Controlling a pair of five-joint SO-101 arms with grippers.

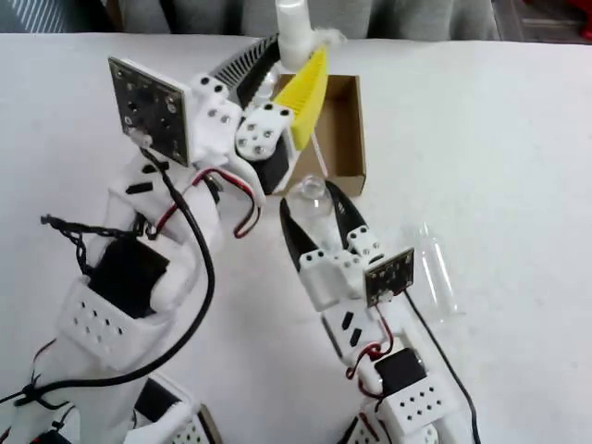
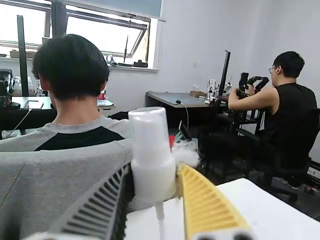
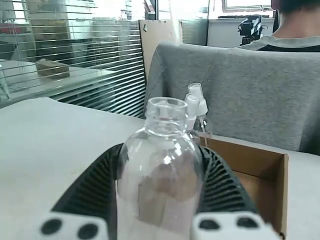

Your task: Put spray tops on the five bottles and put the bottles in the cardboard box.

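My left gripper (image 1: 294,48), with one yellow and one black finger, is shut on a white spray top (image 1: 291,26) held high over the far end of the cardboard box (image 1: 340,129). In the left wrist view the spray top (image 2: 148,140) stands upright in that gripper (image 2: 155,172), its tube hanging down. My right gripper (image 1: 313,205) is shut on an upright clear bottle (image 1: 313,191) with an uncapped neck, just in front of the box. The right wrist view shows this bottle (image 3: 160,185) in the gripper (image 3: 161,152), the box (image 3: 250,162) behind it.
Another clear bottle (image 1: 435,270) lies on its side on the white table (image 1: 481,111), to the right of the right arm. Two white spray tops (image 3: 195,102) show at the box's left side. The left arm's body covers much of the table's left half.
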